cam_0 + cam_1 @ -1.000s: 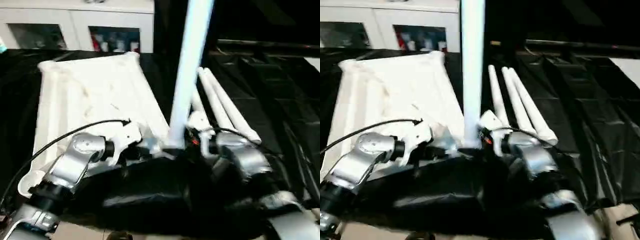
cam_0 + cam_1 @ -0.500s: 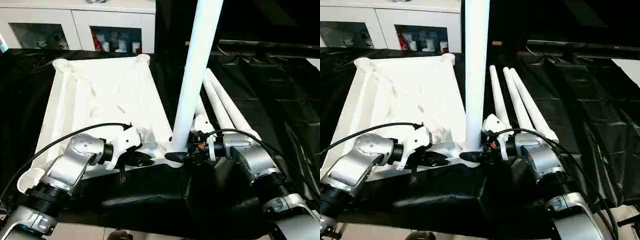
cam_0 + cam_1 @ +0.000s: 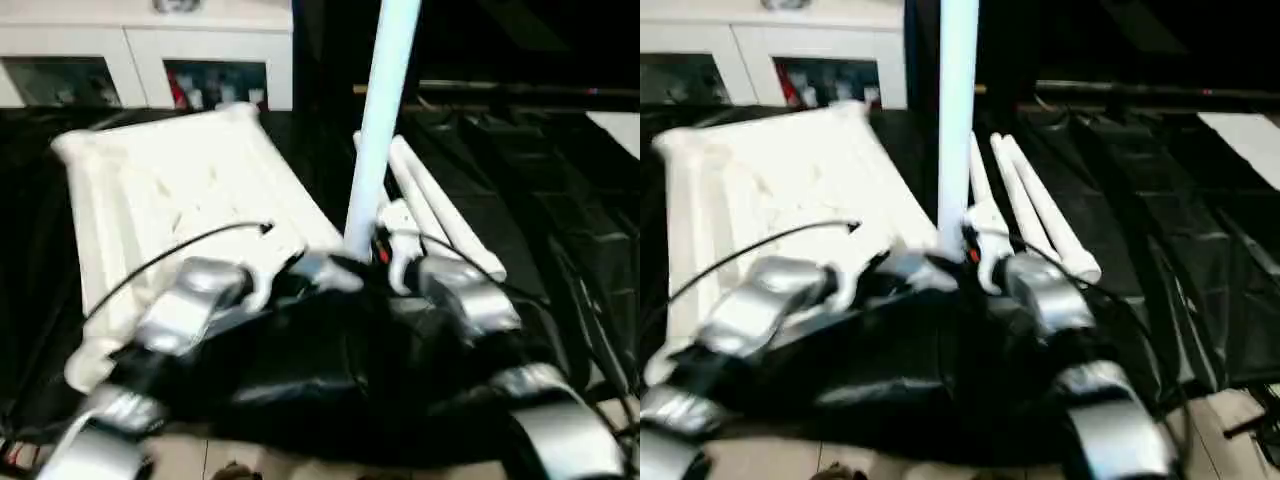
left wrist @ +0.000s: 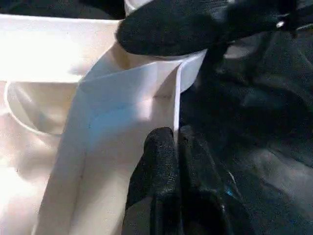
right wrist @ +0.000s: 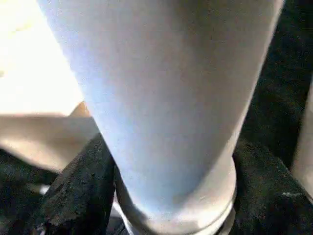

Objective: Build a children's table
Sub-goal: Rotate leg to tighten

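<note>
Since prev. frame: both forearms drawn in closer together at near corner of tabletop; whole view also shifted (camera move, not the parts). Upright leg unchanged in its socket.

Tabletop (image 3: 170, 190): white plastic, lying underside up on black sheet (image 3: 560, 230), ribs visible, long axis running away from robot. Far corners towards the white cabinet (image 3: 130, 60) (glass doors, coloured items behind).

Upright leg (image 3: 380, 120): white tube, standing near vertical in the near-right corner socket (image 4: 161, 58), upper end cut off by frame edge. Wrist view shows base seated in a round collar.

Loose legs (image 3: 1035, 205): three, white, tapered, lying side by side on the sheet just right of tabletop's right edge, pointing away from robot.

Left gripper (image 4: 173, 147): fingers (image 4: 159, 161) pressed together on thin rim wall of tabletop, next to the corner socket (rim pinched between pads).

Right gripper (image 5: 168, 196): fingers (image 5: 73, 191) set apart, one each side of the upright leg's base, close against it; actual clamping contact not resolvable.

Cable (image 3: 170, 255): black, arcing over left forearm, above near part of tabletop.

Floor: pale strip along near edge of sheet, below forearms.
</note>
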### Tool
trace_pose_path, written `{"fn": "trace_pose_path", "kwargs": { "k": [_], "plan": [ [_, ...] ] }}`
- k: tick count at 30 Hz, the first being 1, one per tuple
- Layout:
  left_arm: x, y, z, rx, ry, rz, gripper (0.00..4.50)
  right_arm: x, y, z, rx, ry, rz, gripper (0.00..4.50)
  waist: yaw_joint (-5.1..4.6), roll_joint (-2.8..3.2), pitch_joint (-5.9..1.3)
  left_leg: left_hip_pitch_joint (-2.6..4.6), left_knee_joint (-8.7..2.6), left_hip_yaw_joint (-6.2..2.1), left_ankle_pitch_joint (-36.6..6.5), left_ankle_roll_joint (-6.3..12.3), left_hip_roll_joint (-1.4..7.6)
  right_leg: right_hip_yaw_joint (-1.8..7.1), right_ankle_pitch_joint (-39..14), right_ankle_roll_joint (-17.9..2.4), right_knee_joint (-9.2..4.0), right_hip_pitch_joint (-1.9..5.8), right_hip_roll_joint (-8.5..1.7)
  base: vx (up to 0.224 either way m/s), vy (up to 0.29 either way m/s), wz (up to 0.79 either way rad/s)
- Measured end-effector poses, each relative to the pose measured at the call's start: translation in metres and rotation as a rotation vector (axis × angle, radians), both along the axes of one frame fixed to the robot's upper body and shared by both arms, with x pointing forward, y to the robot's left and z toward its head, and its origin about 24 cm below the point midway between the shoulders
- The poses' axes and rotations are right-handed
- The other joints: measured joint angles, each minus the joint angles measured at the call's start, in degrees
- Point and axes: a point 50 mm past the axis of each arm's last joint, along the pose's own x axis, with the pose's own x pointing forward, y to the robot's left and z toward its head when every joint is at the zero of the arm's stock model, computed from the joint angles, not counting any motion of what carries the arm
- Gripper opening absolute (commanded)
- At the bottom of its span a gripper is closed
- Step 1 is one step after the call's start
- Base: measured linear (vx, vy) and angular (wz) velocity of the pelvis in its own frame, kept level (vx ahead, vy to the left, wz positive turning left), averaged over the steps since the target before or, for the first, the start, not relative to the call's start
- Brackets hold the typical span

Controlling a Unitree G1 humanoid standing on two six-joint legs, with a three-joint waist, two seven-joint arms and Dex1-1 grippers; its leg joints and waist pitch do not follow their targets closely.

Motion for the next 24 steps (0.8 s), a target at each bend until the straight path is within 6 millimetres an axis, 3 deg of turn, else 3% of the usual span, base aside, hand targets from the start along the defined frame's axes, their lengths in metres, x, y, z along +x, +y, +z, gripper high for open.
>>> {"fn": "trace_pose_path", "kwargs": {
  "k": [2, 4, 9, 14, 20, 24],
  "plan": [
    [0.001, 0.001, 0.001, 0.008, -0.008, 0.009, 0.0, 0.001, 0.005, 0.0, -0.002, -0.017, -0.028, 2.79, -0.35, 0.04, -0.02, -0.03, -0.06, 0.0, 0.0, 0.0, 0.0, 0.0, 0.0, 0.0, -0.07, -0.01, 0.0, 0.0, 0.0, 0.0],
    [0.002, 0.001, 0.001, 0.016, -0.014, 0.011, 0.0, 0.002, 0.007, -0.001, 0.008, -0.027, -0.04, 3.35, -0.54, 0.04, -0.03, -0.05, -0.1, 0.01, 0.0, 0.0, 0.0, -0.01, 0.0, 0.0, -0.12, -0.02, 0.0, 0.0, 0.0, 0.0],
    [0.0, 0.006, 0.001, 0.027, -0.034, -0.024, 0.0, 0.0, 0.009, 0.0, 0.038, -0.021, 0.011, 3.84, -0.86, 0.04, -0.02, -0.08, -0.11, 0.01, 0.0, 0.0, 0.0, -0.01, 0.0, 0.0, -0.12, -0.07, 0.01, 0.0, 0.0, 0.0],
    [-0.008, 0.019, 0.0, 0.036, -0.058, -0.106, 0.0, -0.007, 0.002, 0.0, -0.011, -0.057, 0.176, 3.84, -0.86, 0.05, -0.02, -0.14, -0.18, 0.01, 0.0, 0.0, 0.02, -0.03, 0.0, 0.0, -0.18, -0.12, 0.03, 0.0, 0.0, 0.0],
    [-0.022, 0.035, 0.001, 0.027, -0.046, -0.246, 0.0, -0.02, -0.007, 0.0, -0.03, -0.045, 0.415, 3.84, 0.14, 0.18, 0.06, -0.22, -0.19, 0.02, 0.0, 0.0, 0.02, -0.04, 0.0, 0.0, -0.26, -0.13, 0.02, 0.0, 0.0, 0.0],
    [-0.032, 0.044, 0.001, 0.019, -0.021, -0.347, 0.0, -0.03, -0.018, 0.004, -0.044, -0.027, 0.566, 3.84, 1.38, 0.22, 0.09, -0.21, -0.18, 0.04, 0.0, 0.01, 0.02, -0.04, 0.0, 0.0, -0.25, -0.12, 0.02, 0.0, 0.0, 0.0]
  ]
}}
